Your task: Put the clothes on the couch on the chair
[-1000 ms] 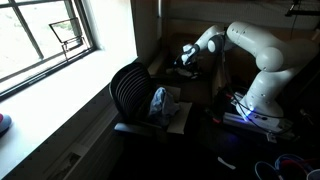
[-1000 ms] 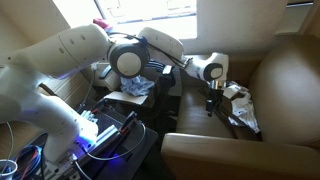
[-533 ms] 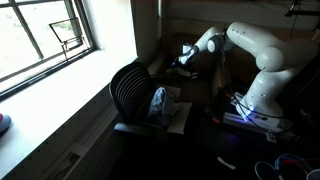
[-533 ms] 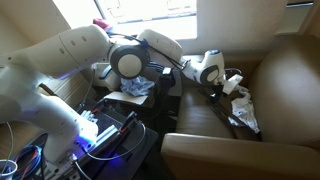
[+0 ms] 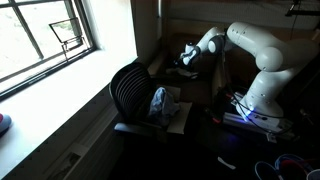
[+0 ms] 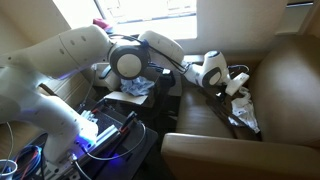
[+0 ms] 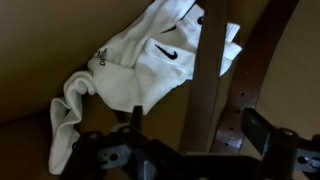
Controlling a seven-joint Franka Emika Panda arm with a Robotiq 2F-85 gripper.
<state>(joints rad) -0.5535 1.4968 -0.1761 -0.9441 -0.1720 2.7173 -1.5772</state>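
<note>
Couch: in an exterior view the brown couch [image 6: 285,75] has a white garment [image 6: 238,86] and what may be a brown strap on its seat. The gripper [image 6: 224,88] hangs just above them.
Chair: in an exterior view the black chair [image 5: 130,92] stands beside the couch. On its seat, a pale blue-white garment [image 5: 158,102] lies on a whitish cardboard sheet [image 5: 180,120].
Tool: in the wrist view the fingers [image 7: 270,140] stand wide apart and grip nothing. The white garment lies on the couch seat beside what may be a brown strap [image 7: 205,95].

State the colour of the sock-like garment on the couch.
White garment with a small dark logo; wrist view.
</note>
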